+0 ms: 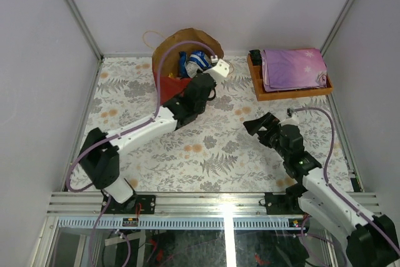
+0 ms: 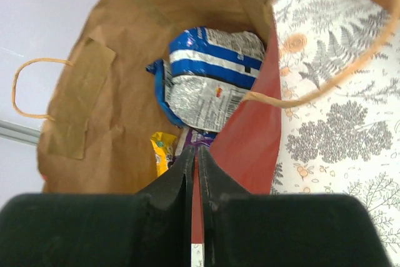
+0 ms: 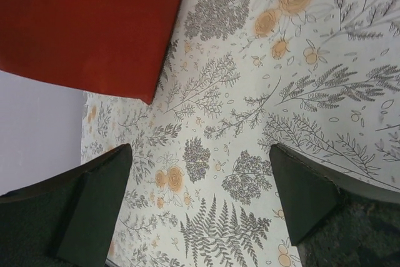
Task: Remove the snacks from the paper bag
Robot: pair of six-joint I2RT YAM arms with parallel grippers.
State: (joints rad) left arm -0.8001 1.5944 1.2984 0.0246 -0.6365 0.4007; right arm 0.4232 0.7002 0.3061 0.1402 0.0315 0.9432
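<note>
The red paper bag (image 1: 165,83) stands at the back of the table, its mouth tipped toward my left wrist camera, which shows its brown inside (image 2: 112,92). Inside lie a blue Doritos bag (image 2: 212,73), a yellow pack (image 2: 162,151) and a purple pack (image 2: 199,137), the last mostly hidden by my fingers. From above, the blue bag (image 1: 199,60) shows in the mouth. My left gripper (image 2: 197,149) is shut in front of the bag's front rim (image 1: 209,89). My right gripper (image 1: 261,130) hangs open over bare cloth (image 3: 200,151), with the bag's red side (image 3: 94,23) off to its left.
An orange wooden tray (image 1: 290,94) with a folded purple star-print cloth (image 1: 294,67) sits at the back right. The bag's tan loop handles (image 2: 337,73) stick out on both sides. White walls enclose the floral tablecloth (image 1: 206,154).
</note>
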